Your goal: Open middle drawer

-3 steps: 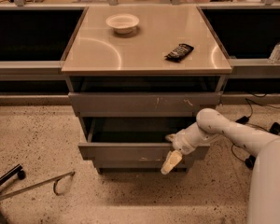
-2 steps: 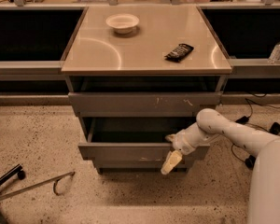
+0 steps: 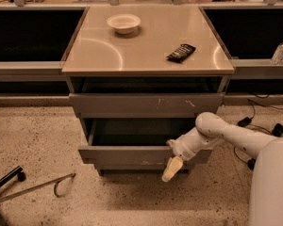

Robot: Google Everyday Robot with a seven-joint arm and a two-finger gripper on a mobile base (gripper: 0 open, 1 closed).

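Observation:
The middle drawer (image 3: 127, 155) is a wide grey metal drawer with a plain flat front and faint light scuffs at its lower edge. It stands pulled out from the cabinet, and its dark inside (image 3: 137, 133) shows. My gripper (image 3: 172, 166) is at the right part of the drawer front, with one cream finger (image 3: 171, 169) hanging down in front of it. The white arm (image 3: 226, 135) reaches in from the right. The upper drawer front with white scratch marks (image 3: 146, 105) is above it. The lowest drawer is mostly hidden behind the middle one.
A white bowl (image 3: 124, 22) and a dark packet (image 3: 181, 52) lie on the cabinet top (image 3: 146, 41). A bottle (image 3: 280, 49) stands at the right. Cables (image 3: 259, 121) lie on the speckled floor at the right, a metal leg (image 3: 33, 187) at the left.

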